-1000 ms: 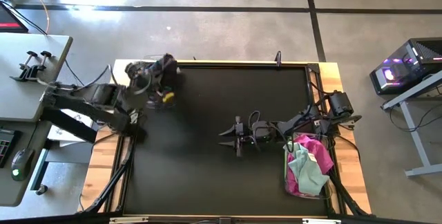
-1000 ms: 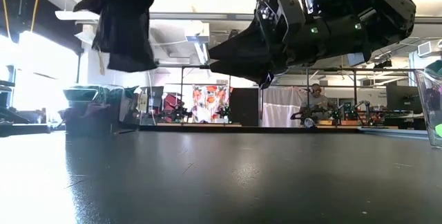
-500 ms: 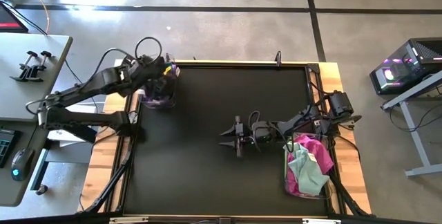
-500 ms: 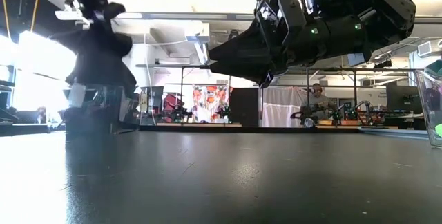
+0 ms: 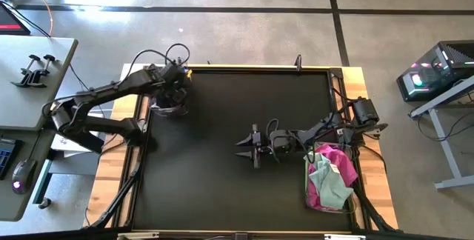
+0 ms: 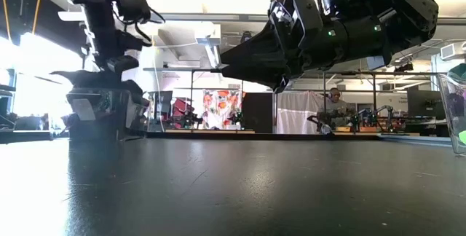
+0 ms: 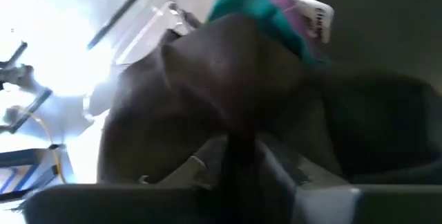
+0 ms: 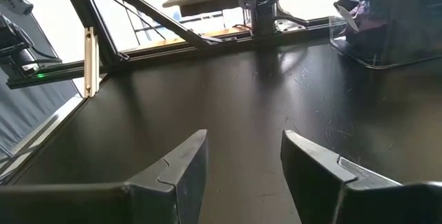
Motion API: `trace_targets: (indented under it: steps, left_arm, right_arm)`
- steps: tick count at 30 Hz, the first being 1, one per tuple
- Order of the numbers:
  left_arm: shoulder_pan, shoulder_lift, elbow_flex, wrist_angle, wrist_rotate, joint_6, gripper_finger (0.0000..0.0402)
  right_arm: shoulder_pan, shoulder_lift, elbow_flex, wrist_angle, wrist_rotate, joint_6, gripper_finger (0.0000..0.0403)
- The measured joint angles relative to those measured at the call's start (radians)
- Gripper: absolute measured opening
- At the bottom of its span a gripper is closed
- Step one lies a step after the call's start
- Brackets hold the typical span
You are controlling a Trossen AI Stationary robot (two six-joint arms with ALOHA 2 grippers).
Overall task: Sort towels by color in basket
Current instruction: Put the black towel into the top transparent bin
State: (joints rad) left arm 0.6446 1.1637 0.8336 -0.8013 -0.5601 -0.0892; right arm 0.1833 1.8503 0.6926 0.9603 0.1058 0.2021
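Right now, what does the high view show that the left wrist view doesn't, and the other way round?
Only the high view: the right gripper open over mid-table and the basket of pink and mint towels. Only the left wrist view: a teal towel and a purple towel beneath the black one. Both: the left gripper over the far-left bin with the black towel.

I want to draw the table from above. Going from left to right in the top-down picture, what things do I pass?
Left end effector over a clear bin with a black towel at the table's far left corner → bare black mat → right end effector, open above mid-table → clear bin of pink and mint towels at the right edge.
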Motion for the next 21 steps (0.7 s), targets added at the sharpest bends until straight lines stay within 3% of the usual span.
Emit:
trace_targets:
  steps: [6, 10, 16, 21]
  left_arm:
    - [0.045, 0.025, 0.068, -0.022, 0.079, 0.023, 0.0139]
    - [0.045, 0.004, 0.184, -0.143, 0.08, 0.017, 0.0179]
    - [0.034, -0.017, 0.357, -0.326, 0.086, -0.044, 0.0185]
    - [0.059, -0.012, 0.351, -0.344, 0.167, -0.04, 0.0157]
  right_arm:
    - [0.0, 0.0, 0.0, 0.0, 0.0, 0.002, 0.0175]
    - [0.0, 0.0, 0.0, 0.0, 0.0, 0.004, 0.0175]
    - [0.0, 0.0, 0.0, 0.0, 0.0, 0.008, 0.0175]
    - [0.001, 0.0, 0.0, 0.0, 0.0, 0.01, 0.0175]
